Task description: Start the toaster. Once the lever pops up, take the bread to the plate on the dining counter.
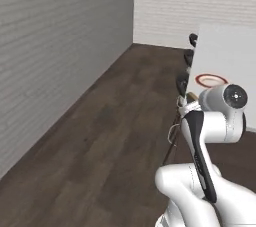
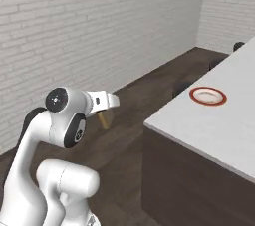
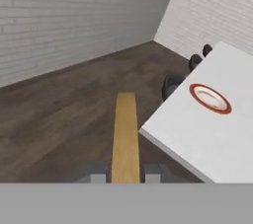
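In the hand view the gripper (image 3: 125, 173) sits at the bottom centre, its two dark fingertips (image 3: 152, 172) closed narrowly on the edges of the bread (image 3: 124, 134), a tan slice seen edge-on that runs up the middle of the frame over the dark wood floor (image 3: 64, 119). To the right lies the white dining counter (image 3: 197, 134), and the red-rimmed plate (image 3: 210, 97) rests on it at centre right, well apart from the bread. Dark bar stools (image 3: 173, 86) line the counter's left edge.

In the right base view the bread (image 2: 103, 119) hangs below the hand, left of centre, and the plate (image 2: 207, 95) lies at right.
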You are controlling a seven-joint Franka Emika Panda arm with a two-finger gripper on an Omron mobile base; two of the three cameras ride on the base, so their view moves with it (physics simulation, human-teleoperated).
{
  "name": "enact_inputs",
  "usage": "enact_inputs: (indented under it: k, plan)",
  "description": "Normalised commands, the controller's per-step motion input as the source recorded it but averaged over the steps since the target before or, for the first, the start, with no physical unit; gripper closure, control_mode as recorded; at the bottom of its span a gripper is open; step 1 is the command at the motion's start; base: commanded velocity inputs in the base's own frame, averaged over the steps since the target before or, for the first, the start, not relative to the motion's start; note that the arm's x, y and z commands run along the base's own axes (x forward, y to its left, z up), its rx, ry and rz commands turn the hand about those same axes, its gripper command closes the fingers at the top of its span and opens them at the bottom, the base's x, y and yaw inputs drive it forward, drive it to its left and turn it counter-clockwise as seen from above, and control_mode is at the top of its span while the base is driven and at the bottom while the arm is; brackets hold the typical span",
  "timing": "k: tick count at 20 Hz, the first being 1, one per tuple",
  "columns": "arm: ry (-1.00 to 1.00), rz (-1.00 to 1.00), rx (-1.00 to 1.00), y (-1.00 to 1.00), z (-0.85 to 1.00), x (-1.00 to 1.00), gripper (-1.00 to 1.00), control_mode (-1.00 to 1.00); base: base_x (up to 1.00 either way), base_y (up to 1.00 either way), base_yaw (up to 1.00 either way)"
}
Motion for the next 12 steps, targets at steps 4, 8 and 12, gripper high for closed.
enact_inputs:
  k: [4,8,12]
  plan:
    - [0.00,0.00,0.00,0.00,0.00,0.00,1.00,1.00,0.78,0.59,-0.55]
    - [0.00,0.00,0.00,0.00,0.00,0.00,1.00,1.00,0.73,0.55,-0.59]
    - [0.00,0.00,0.00,0.00,0.00,0.00,1.00,1.00,0.70,0.61,-0.63]
